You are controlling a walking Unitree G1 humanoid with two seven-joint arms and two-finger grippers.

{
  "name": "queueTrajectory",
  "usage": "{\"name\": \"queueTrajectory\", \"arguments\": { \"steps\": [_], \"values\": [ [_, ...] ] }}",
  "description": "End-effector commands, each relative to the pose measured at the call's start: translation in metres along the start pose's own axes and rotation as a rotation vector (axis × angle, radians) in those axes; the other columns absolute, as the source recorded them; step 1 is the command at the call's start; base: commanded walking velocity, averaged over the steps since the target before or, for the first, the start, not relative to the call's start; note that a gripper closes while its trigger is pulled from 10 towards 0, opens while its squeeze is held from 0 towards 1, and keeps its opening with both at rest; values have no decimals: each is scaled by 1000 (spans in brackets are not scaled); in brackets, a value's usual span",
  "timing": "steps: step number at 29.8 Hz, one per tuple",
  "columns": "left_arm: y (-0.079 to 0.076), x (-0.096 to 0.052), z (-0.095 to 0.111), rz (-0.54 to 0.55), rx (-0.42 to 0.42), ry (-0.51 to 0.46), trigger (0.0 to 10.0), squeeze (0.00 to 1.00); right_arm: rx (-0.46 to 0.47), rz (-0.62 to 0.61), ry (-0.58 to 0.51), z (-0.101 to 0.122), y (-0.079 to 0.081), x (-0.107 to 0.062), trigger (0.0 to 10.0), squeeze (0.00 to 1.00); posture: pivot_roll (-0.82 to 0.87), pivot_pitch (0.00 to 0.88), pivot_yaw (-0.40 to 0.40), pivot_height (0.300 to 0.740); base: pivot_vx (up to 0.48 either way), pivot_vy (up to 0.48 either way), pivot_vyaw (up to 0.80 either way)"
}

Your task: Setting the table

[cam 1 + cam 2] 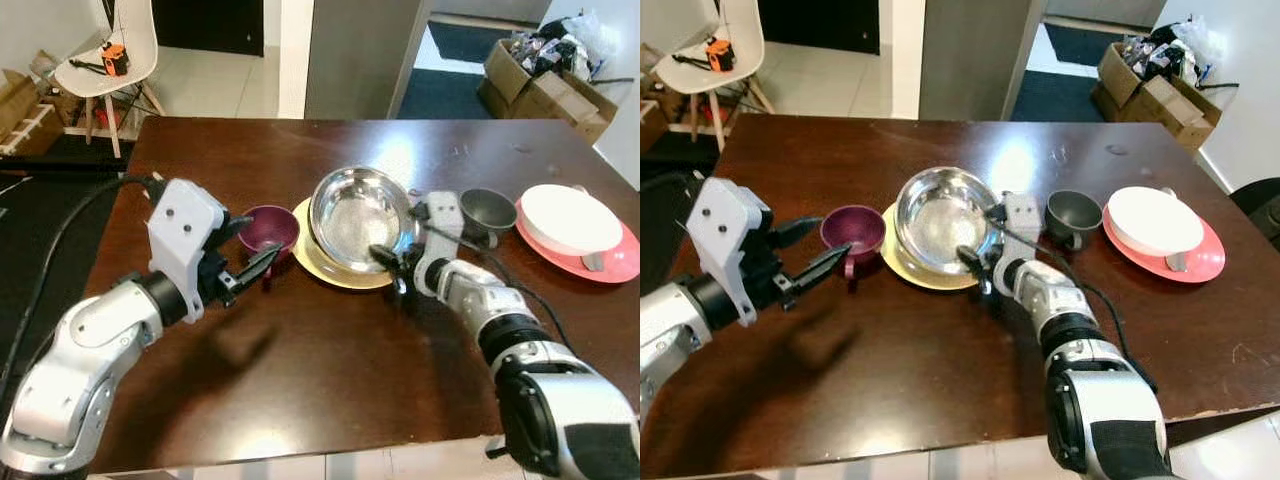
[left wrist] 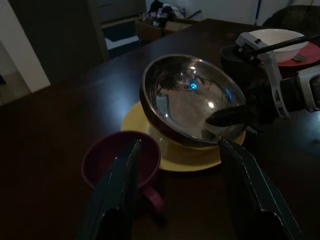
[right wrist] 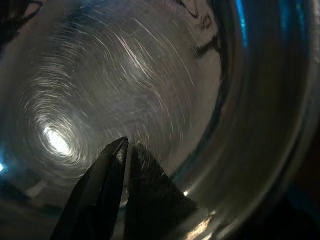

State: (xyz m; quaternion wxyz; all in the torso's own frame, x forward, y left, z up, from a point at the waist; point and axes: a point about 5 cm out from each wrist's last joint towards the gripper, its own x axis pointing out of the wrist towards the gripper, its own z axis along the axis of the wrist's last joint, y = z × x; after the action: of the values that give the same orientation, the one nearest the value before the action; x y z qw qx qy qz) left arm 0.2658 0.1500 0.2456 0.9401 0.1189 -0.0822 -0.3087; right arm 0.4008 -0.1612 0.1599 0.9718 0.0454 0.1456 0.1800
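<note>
A: Item one, the steel bowl [image 1: 362, 216]. Where is it being kept, and why tilted?

B: It is being held on the yellow plate [image 1: 322, 262] at mid-table, tipped toward the robot. Its near rim is being pinched by the right gripper [image 1: 390, 262], one finger inside and one apparently outside, the jaws closed almost together on the thin wall. The tilt is judged to come from that grip, as if the bowl were being seated on the plate or lifted off it.

A: Item two, the purple cup [image 1: 268, 228]?

B: It is being left upright just beside the plate, on the robot's left. The left gripper [image 1: 247, 252] is being hovered at it, jaws spread wide and holding nothing, with the cup lying between and beyond the fingers [image 2: 118, 196] in the left wrist view. A grasp of the cup is judged to be in preparation.

A: Remaining stock?

B: A grey cup [image 1: 487, 212] is being kept right of the bowl; farther right, a white bowl [image 1: 571, 220] is being carried on a pink plate [image 1: 621, 262].

A: What is being hidden?

B: The outer finger of the right gripper is being screened by the bowl wall, so full contact cannot be confirmed. The yellow plate is being largely covered by the bowl. Whether the grey cup is being touched by the right wrist cannot be told.
</note>
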Motion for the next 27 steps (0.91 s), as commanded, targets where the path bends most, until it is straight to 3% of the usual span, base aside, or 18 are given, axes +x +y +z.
{"name": "queueTrajectory", "arguments": {
  "steps": [1, 4, 5, 7, 8, 12, 15, 22, 27],
  "values": [
    [-5, -1, -3, -2, -20, 12, 10000, 0, 27, -14, -23, -2, -4, -1, 10000, 0, 106, 146, -12, 740, 0, 0, 0],
    [-7, 0, -6, 15, -16, 21, 10000, 0, 80, -35, -151, 9, -9, -4, 9922, 0, 106, 144, -11, 740, 0, 0, 0],
    [-7, 1, -6, 20, -20, 20, 10000, 0, 87, -39, -177, 12, -10, -5, 1804, 0, 107, 142, -12, 740, 0, 0, 0],
    [-7, 1, -6, 23, -24, 19, 10000, 0, 90, -40, -190, 14, -10, -5, 1804, 0, 107, 141, -11, 740, 0, 0, 0],
    [-8, 1, -6, 26, -28, 18, 10000, 0, 106, -24, -215, 16, -10, -6, 0, 0, 104, 139, -11, 740, 0, 0, 0],
    [-9, 2, -8, 33, -34, 19, 10000, 0, 176, 21, -268, 19, -8, -6, 0, 0, 101, 134, -12, 740, 0, 0, 0],
    [-9, 4, -8, 40, -37, 18, 10000, 0, 259, 68, -250, 13, -4, -5, 0, 0, 97, 133, -12, 740, 0, 0, 0],
    [-9, 5, -9, 51, -36, 18, 10000, 0, 242, 98, -145, -11, 3, -2, 0, 0, 95, 127, -13, 740, 0, 0, 0],
    [-10, 5, -12, 60, -36, 23, 10000, 0, 274, 96, -248, 0, 0, -4, 0, 0, 96, 122, -15, 740, 0, 0, 0]
  ]
}}
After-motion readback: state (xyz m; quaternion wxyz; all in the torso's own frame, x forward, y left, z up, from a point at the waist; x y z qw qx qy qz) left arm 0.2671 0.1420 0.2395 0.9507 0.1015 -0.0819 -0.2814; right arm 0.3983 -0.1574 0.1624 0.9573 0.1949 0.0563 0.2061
